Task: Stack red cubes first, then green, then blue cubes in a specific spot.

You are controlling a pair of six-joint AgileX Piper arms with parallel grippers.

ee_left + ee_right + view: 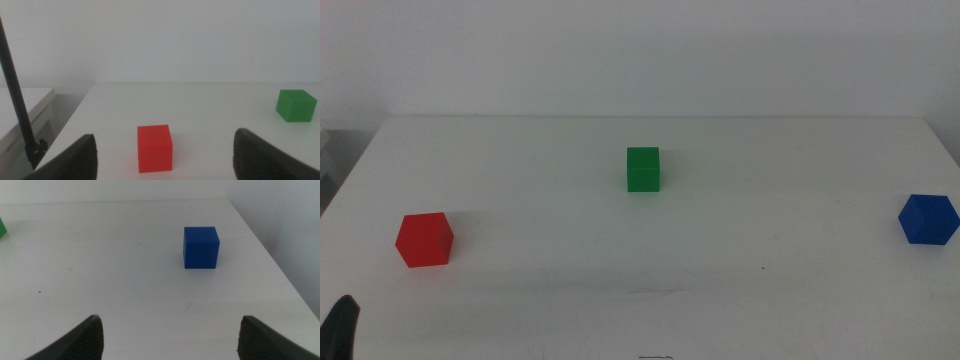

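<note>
The red cube (424, 240) sits at the table's left, the green cube (643, 169) at the middle towards the back, and the blue cube (928, 219) at the far right. All three stand apart on the white tabletop. My left gripper (165, 137) is open and empty, and the red cube (155, 148) lies just ahead between its jaws, with the green cube (296, 105) beyond. Only a jaw tip of the left gripper (340, 325) shows in the middle view's bottom left corner. My right gripper (170, 321) is open and empty, short of the blue cube (201, 247).
A thin black pole (15, 90) and a white cabinet (25, 110) stand off the table's left side. The table's right edge (280, 275) runs close beside the blue cube. A white wall stands behind the table.
</note>
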